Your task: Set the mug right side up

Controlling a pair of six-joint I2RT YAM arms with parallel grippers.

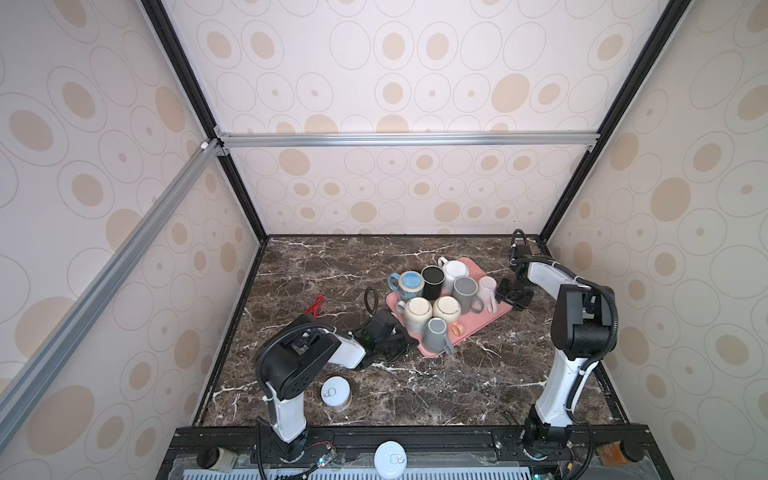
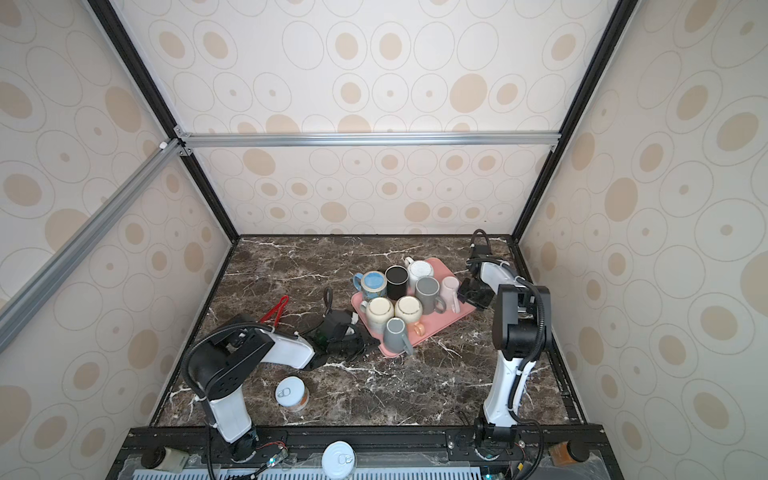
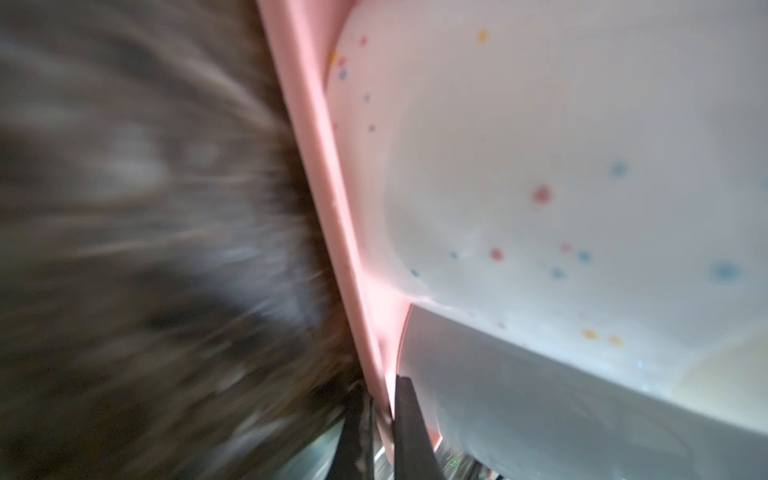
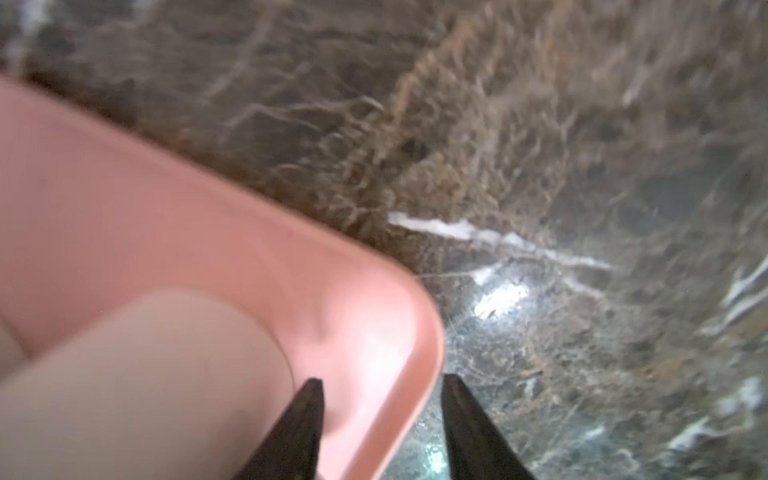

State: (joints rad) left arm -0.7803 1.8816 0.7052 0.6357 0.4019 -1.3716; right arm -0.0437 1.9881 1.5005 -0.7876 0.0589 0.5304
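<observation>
Our left gripper (image 3: 383, 386) clamps the tray (image 3: 311, 158) rim, steadying it, we reckon; our right gripper (image 4: 383, 378) hangs released astride the tray's corner, the pale pink mug (image 4: 145, 374) on the tray just beside it.

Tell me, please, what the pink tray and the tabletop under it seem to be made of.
The pink tray looks like moulded plastic, satin finish: even colour, rounded corner, soft highlights. The tabletop looks like polished dark brown marble or a marble-print laminate: white veins, bright glare; which, I cannot tell.
</observation>
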